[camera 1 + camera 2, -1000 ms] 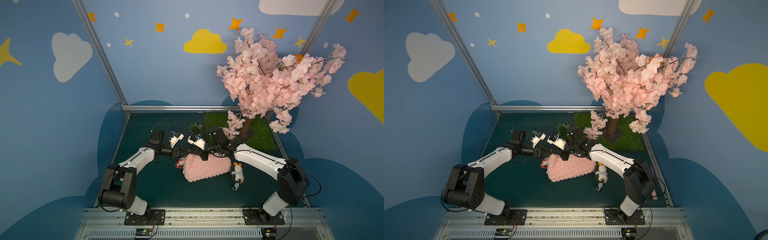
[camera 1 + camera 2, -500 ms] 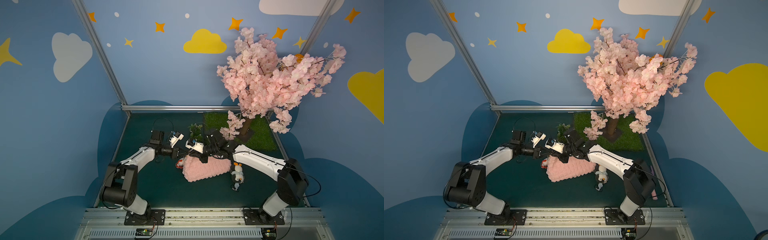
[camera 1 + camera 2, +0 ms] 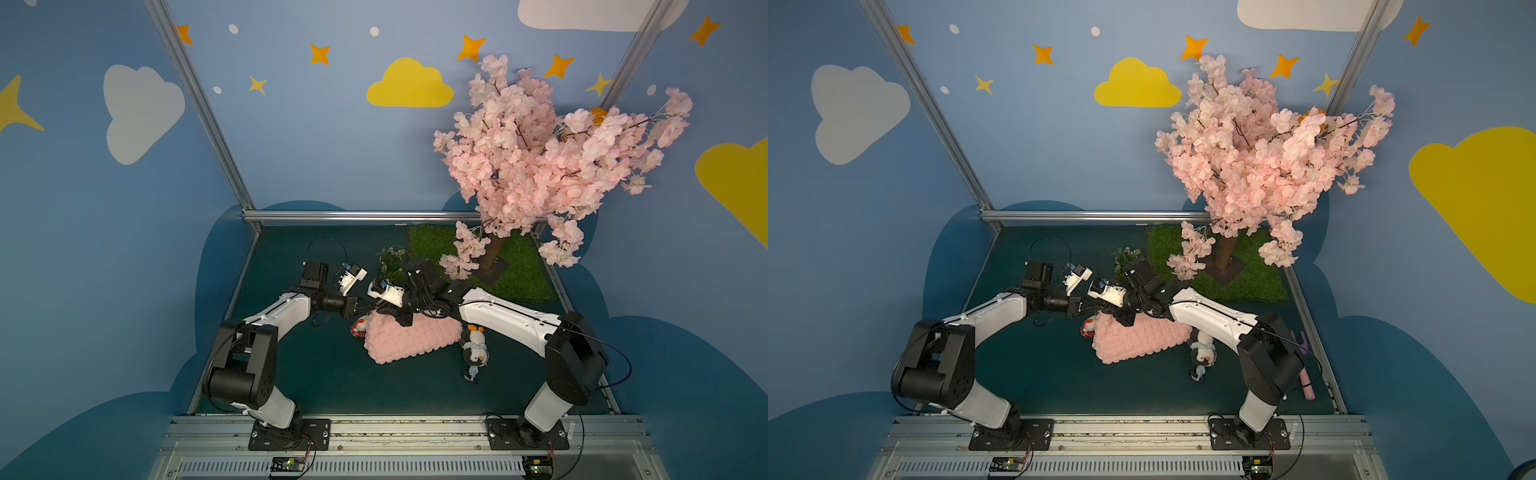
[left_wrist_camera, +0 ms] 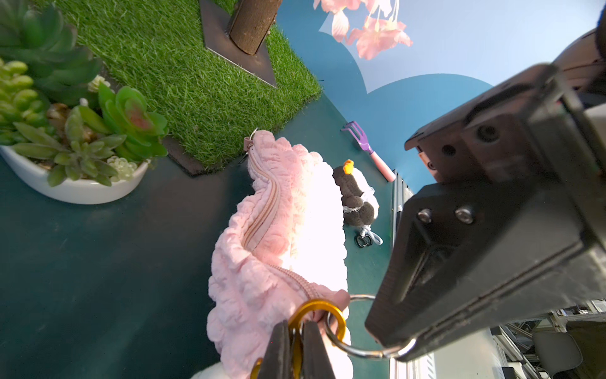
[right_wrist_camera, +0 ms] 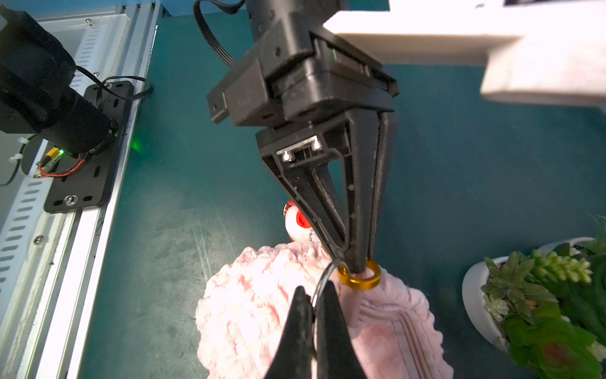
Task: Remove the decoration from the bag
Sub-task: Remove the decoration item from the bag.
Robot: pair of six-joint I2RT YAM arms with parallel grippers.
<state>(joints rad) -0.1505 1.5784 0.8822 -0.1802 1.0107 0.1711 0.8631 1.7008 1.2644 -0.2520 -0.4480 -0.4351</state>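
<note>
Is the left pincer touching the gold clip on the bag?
Touching. In the left wrist view the left pincer is shut on the gold clip, which runs between its fingers with no gap.

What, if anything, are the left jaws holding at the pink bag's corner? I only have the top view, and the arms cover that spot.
Observer: In the left wrist view, the left gripper has its jaws shut on a gold ring at the corner of the pink quilted bag.
Operator: And the right one?
Observer: The right gripper has its jaws shut on a silver ring, which appears to be threaded through the gold ring.
</note>
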